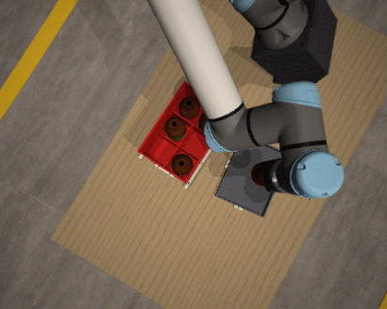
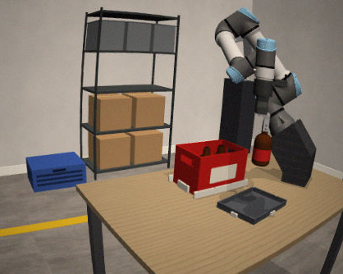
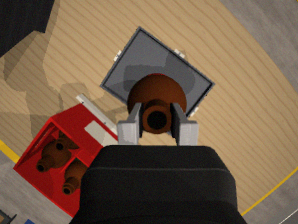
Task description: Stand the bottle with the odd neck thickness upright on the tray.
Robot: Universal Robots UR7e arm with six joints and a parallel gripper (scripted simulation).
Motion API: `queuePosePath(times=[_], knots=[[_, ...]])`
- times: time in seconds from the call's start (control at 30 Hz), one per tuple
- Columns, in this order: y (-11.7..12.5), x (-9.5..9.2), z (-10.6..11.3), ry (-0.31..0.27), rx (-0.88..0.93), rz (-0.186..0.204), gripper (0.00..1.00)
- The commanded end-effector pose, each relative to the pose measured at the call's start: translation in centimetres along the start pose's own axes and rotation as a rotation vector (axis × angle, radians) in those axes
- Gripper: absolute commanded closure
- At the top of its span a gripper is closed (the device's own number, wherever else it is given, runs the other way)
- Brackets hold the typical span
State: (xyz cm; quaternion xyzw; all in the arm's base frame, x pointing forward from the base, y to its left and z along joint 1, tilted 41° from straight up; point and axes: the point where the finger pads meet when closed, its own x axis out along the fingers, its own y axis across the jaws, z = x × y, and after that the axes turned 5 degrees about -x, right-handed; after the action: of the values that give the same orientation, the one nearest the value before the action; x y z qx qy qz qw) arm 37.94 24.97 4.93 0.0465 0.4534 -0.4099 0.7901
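Note:
My gripper (image 3: 156, 113) is shut on the neck of a brown bottle with a red label (image 2: 262, 149) and holds it upright in the air. In the wrist view the bottle (image 3: 156, 104) hangs over the dark grey tray. The tray (image 2: 252, 203) lies on the table to the right of the red crate (image 2: 210, 166). In the overhead view the crate (image 1: 175, 137) shows three brown bottles (image 1: 175, 126); my arm hides its right part. The held bottle is mostly hidden under my wrist there (image 1: 257, 174).
The robot's dark base block (image 2: 294, 152) stands at the table's back right. A metal shelf with cardboard boxes (image 2: 126, 94) and a blue box (image 2: 56, 171) stand on the floor behind the table.

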Motion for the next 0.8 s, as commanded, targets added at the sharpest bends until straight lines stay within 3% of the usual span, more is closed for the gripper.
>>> queuePosePath(times=[0.0, 0.77], knots=[[0.10, -0.05, -0.11, 0.000, 0.000, 0.001, 1.00], [0.23, -0.05, -0.32, 0.000, 0.000, 0.001, 1.00]])
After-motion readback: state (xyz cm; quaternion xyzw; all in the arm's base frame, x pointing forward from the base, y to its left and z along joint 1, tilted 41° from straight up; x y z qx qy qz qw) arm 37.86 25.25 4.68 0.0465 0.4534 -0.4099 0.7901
